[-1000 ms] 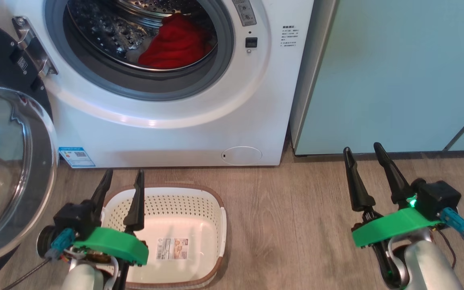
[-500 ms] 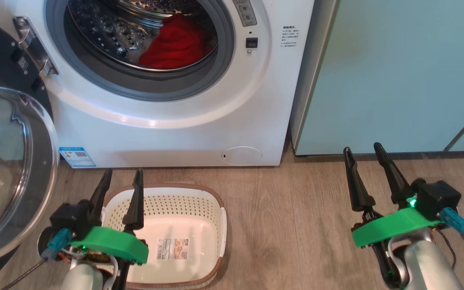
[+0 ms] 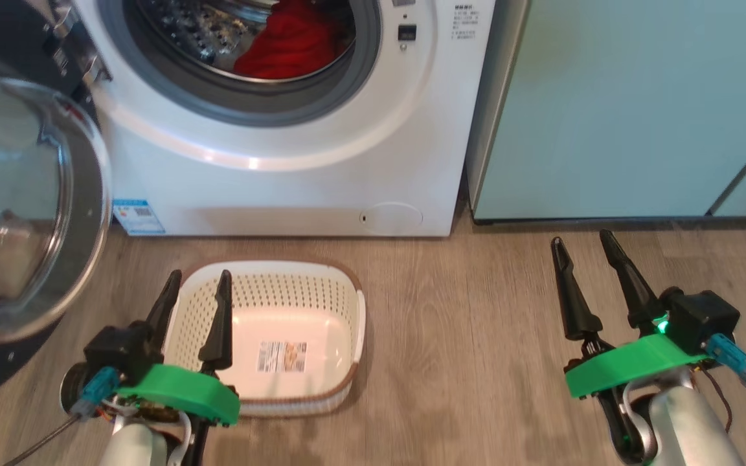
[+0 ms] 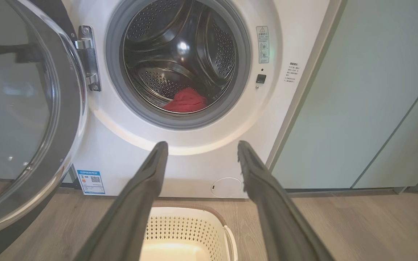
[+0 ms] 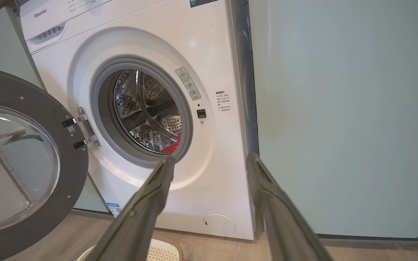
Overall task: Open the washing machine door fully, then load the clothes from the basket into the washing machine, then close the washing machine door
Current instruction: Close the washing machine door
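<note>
We recorded: large white "Hisense" washing machine (image 5: 209, 54) ahead of left gripper (image 3: 199, 276) and right gripper (image 3: 581, 237), both spread, empty; bright red clothes (image 3: 292, 39) inside it; white perforated plastic basket (image 3: 282, 294), stickered, beneath left gripper.

Bright even light filling the room, glare gleaming on the washing machine (image 3: 253, 165) front, reflections clouding the washing machine door (image 3: 17, 194) glass, left gripper (image 4: 201, 143) fingers (image 4: 132, 210) blurring near the lens, wrist-view edges bowing.
</note>
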Tool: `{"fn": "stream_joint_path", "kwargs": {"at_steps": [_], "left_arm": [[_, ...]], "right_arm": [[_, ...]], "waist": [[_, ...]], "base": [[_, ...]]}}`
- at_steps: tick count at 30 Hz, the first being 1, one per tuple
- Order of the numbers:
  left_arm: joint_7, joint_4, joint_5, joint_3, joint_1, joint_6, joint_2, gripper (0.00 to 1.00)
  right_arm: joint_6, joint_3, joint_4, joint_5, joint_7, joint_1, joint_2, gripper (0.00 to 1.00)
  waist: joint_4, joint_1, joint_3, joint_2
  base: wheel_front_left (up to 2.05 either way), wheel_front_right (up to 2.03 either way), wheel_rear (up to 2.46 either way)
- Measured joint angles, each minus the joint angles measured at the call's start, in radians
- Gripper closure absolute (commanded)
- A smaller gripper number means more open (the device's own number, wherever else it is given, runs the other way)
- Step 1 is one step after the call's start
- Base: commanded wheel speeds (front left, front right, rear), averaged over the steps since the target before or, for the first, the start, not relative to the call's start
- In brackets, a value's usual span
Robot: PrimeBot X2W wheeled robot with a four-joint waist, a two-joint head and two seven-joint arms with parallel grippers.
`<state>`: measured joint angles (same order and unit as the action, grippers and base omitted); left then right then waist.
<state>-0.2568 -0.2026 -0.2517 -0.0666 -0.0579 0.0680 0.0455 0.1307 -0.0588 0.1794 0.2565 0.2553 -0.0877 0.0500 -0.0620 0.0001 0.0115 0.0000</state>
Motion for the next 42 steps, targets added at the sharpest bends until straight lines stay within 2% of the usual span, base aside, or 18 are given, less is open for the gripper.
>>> {"fn": "stream_joint_path", "kwargs": {"at_steps": [3,12,42], "left_arm": [[0.0,0.008,0.034,-0.003,0.0,-0.001,0.0,0.0],[0.0,0.006,0.043,-0.008,0.024,-0.01,0.0,0.0],[0.0,0.016,0.059,-0.031,0.021,-0.019,0.0,0.0]], "right_arm": [[0.0,-0.001,0.001,0.0,0.0,0.0,0.0,0.0],[0.0,-0.007,0.003,0.0,0.0,0.005,0.0,0.0],[0.0,0.001,0.005,0.008,0.0,0.017,0.0,0.0]], "waist": [[0.002,0.0,-0.001,0.0],[0.006,0.0,-0.007,0.0],[0.022,0.0,0.0,0.0]], "base": [[-1.92,1.85,0.08],[-1.07,1.07,0.0],[0.0,0.0,0.0]]}}
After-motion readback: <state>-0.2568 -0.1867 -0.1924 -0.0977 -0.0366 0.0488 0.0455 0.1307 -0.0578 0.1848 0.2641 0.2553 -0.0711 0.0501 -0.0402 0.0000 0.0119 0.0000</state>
